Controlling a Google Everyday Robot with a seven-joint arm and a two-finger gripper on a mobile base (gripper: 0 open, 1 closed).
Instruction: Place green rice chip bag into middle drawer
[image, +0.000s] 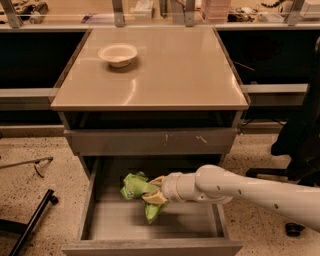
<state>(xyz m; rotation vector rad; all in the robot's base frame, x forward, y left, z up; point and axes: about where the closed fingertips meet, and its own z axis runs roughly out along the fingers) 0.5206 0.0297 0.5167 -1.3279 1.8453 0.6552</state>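
Speckled floor (30, 150) is spreading around a tan-topped cabinet (150, 75), which is filling the middle of the view. From the right, the white arm (250, 190) is reaching low across the cabinet's face, passing under the scratched front (150, 141) so that it can get into the opening below. The drawer (125, 222) is standing pulled out, its grey bottom lying bare to receive the load. The bag (132, 186) is hanging over the drawer's back left part, seemingly above the bottom rather than resting on it, with one crumpled tail drooping downwards. The gripper (154, 195) is clenching the bag by its right side, pinching the foil, probably so that the bulk is dangling clear of the side walls. The bowl (118, 53) is sitting on the cabinet's far left, well apart from the work and playing no part. Lowering and letting go is looking like the step left.
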